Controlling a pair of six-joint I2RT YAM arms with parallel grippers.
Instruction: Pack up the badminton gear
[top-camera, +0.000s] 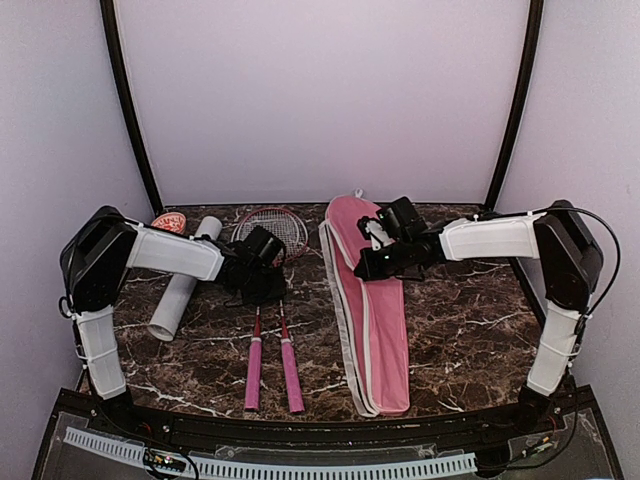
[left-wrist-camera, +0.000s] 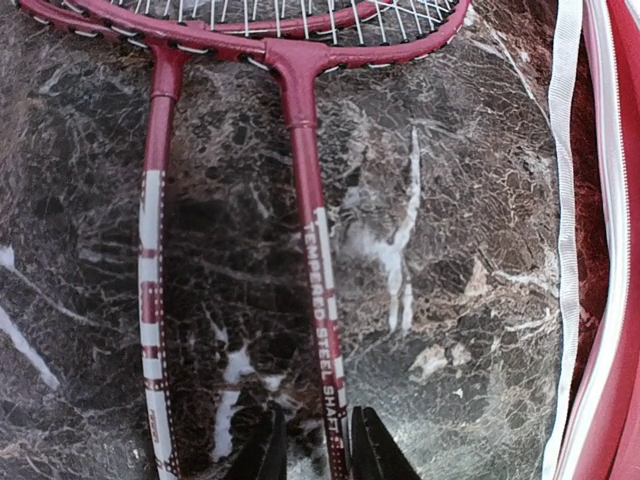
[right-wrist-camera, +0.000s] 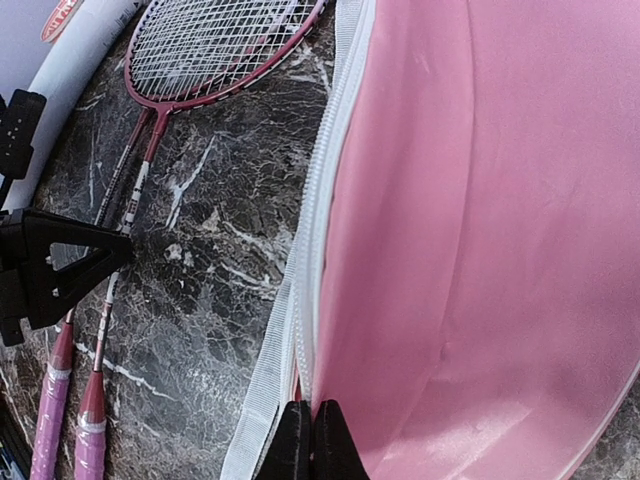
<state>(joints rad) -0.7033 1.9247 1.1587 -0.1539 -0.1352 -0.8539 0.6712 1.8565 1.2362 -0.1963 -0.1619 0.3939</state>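
Observation:
Two red-framed rackets (top-camera: 280, 228) lie side by side at mid-table, pink handles (top-camera: 272, 372) toward me. My left gripper (top-camera: 266, 296) is down over their shafts. In the left wrist view its fingers (left-wrist-camera: 318, 445) straddle the right racket's shaft (left-wrist-camera: 312, 250), open, with a gap on the left side; the other shaft (left-wrist-camera: 150, 250) lies outside them. The pink cover (top-camera: 385, 340) lies on the right. My right gripper (right-wrist-camera: 310, 440) is shut on the cover's white zipper edge (right-wrist-camera: 325, 250), at its left side (top-camera: 362, 268). The white tube (top-camera: 180, 290) lies at the left.
A small red-patterned round cap (top-camera: 165, 222) sits at the back left, behind the tube. The cover's white-trimmed edge (left-wrist-camera: 565, 200) lies just right of the racket shafts. Dark marble table (top-camera: 470, 310) with bare surface at the right.

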